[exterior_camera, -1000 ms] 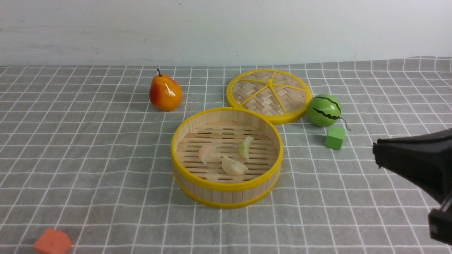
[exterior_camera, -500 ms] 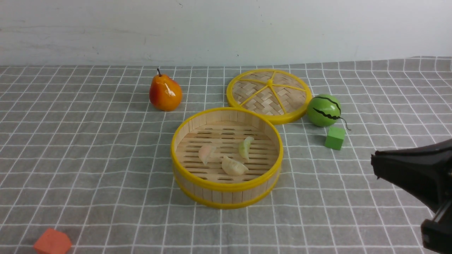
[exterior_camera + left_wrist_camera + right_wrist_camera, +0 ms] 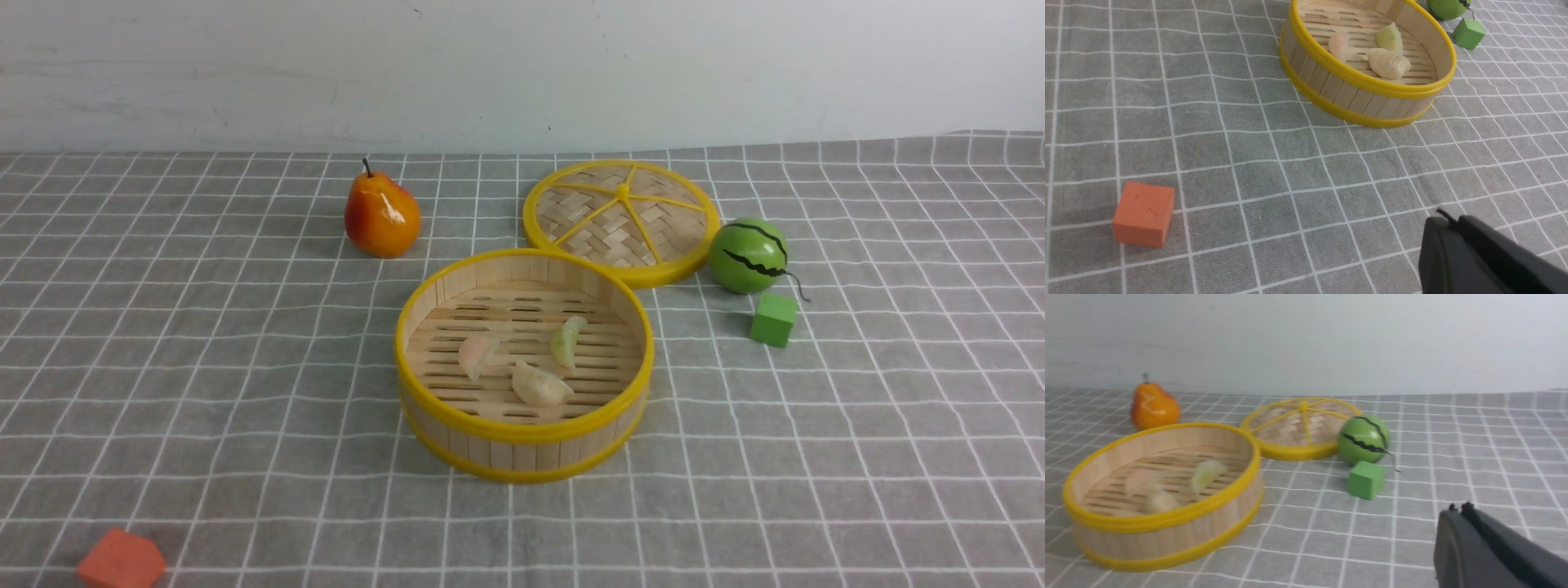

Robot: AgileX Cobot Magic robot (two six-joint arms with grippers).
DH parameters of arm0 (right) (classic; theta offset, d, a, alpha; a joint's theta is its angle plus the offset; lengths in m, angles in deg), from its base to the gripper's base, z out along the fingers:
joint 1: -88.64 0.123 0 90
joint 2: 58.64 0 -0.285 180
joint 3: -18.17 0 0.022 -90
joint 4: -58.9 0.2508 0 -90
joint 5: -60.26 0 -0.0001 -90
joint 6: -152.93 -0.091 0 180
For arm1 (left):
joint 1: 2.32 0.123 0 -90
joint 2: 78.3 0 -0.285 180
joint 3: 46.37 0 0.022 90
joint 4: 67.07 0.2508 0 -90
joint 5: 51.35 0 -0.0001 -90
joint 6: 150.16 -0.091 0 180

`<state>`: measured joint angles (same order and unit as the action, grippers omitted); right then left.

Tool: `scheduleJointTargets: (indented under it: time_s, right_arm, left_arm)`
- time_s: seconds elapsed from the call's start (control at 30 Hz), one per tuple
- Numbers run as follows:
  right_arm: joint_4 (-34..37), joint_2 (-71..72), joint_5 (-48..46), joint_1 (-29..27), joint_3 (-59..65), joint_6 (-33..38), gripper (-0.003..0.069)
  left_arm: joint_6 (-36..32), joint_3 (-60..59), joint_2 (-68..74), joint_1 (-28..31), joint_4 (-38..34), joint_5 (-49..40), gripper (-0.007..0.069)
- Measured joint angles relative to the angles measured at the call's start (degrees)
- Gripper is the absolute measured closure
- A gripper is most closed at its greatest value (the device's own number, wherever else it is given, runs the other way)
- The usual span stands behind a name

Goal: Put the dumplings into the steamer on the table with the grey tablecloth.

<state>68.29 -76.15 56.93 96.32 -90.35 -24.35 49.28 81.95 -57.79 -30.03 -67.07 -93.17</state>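
Observation:
The steamer (image 3: 522,425) stands mid-table on the grey tablecloth (image 3: 204,367). Three dumplings lie on its slotted floor: a pinkish dumpling (image 3: 476,354), a pale green dumpling (image 3: 567,340) and a cream dumpling (image 3: 539,385). Neither arm shows in the front view. In the left wrist view my left gripper (image 3: 1447,222) is shut and empty, well above the cloth, well short of the steamer (image 3: 1363,87). In the right wrist view my right gripper (image 3: 1458,509) is shut with nothing in it, apart from the steamer (image 3: 1163,522) and off to its right.
The woven bamboo lid (image 3: 622,220) lies flat behind the steamer. A pear (image 3: 381,214) stands back left. A small watermelon (image 3: 748,255) and a green cube (image 3: 773,318) sit right of the steamer. An orange cube (image 3: 121,560) rests near the front left edge.
The right arm, which stood at the right edge of the front view, has sunk down and drawn back out of that view. The dumplings and steamer have not moved.

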Motion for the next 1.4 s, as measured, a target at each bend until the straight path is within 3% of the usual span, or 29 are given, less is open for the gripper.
scheduleJointTargets:
  time_s: [0.1, 0.33, 1.4]
  right_arm:
    - [-1.95, 6.98, -3.49, -6.54, 5.46, -4.03, 0.068]
    - [-2.84, 10.27, -15.03, -12.68, 7.29, -5.01, 0.068]
    - [-3.46, 10.27, -18.7, -12.93, 6.74, -5.14, 0.0666]
  left_arm:
    - [0.0, 0.0, 0.0, 0.0, 0.0, 0.0, 0.0601]
    - [0.0, 0.0, 0.0, 0.0, 0.0, 0.0, 0.0599]
    - [0.0, 0.0, 0.0, 0.0, 0.0, 0.0, 0.0595]
